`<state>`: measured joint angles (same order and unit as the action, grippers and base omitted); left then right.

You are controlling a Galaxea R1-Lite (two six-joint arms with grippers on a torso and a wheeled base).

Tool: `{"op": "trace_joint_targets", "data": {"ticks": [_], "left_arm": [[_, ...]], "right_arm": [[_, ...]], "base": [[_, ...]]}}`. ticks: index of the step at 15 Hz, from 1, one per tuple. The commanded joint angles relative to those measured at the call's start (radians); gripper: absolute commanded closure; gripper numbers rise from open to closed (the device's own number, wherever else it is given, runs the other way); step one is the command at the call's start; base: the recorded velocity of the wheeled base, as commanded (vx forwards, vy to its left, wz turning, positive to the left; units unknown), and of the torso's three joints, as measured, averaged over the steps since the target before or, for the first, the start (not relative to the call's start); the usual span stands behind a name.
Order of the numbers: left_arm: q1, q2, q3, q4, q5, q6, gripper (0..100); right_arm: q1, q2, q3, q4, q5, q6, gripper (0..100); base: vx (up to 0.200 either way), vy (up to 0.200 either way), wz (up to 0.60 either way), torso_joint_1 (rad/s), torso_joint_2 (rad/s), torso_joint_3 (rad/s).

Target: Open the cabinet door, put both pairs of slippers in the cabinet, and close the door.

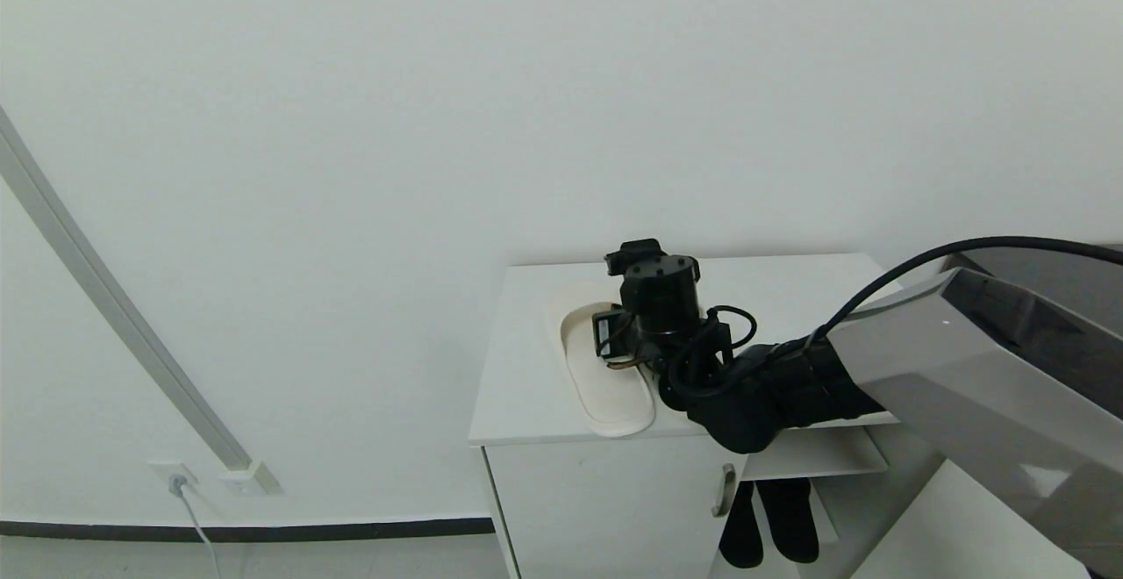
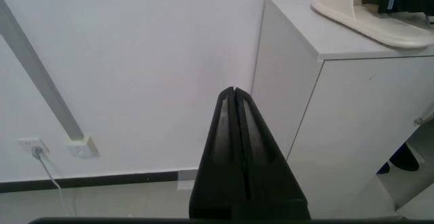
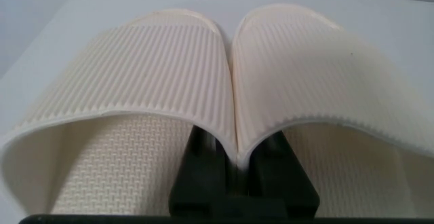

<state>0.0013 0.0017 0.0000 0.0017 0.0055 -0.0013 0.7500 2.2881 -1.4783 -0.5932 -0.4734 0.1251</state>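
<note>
The door (image 1: pixel 956 526) is opened, black slippers (image 1: pixel 772 522) are shelved; white slippers (image 3: pixel 169 75) are pinched by the right gripper (image 3: pixel 236 157); the left gripper (image 2: pixel 234 115) is closed, empty.

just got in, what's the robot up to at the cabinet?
The right gripper is on top of the white cabinet, clamped on the touching inner strap edges of the cream slippers. The black slippers are already inside the cabinet, on its open side. The left gripper is shut and empty, off to the cabinet's side. One pair is in; the cream pair and closing the door are left.
</note>
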Motion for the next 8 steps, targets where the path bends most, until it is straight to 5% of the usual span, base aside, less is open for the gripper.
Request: {"op": "trace_joint_targets", "data": {"ticks": [1, 8], "left_arm": [[0.0, 0.0, 0.0, 0.0, 0.001, 0.0, 100], [0.0, 0.0, -0.002, 0.0, -0.002, 0.001, 100]], "right_arm": [[0.0, -0.059, 0.036, -0.005, -0.001, -0.025, 100], [0.069, -0.51, 0.516, -0.008, 0.119, -0.053, 100]], "base": [[0.0, 0.0, 0.0, 0.0, 0.0, 0.0], [0.0, 0.0, 0.0, 0.0, 0.0, 0.0]]}}
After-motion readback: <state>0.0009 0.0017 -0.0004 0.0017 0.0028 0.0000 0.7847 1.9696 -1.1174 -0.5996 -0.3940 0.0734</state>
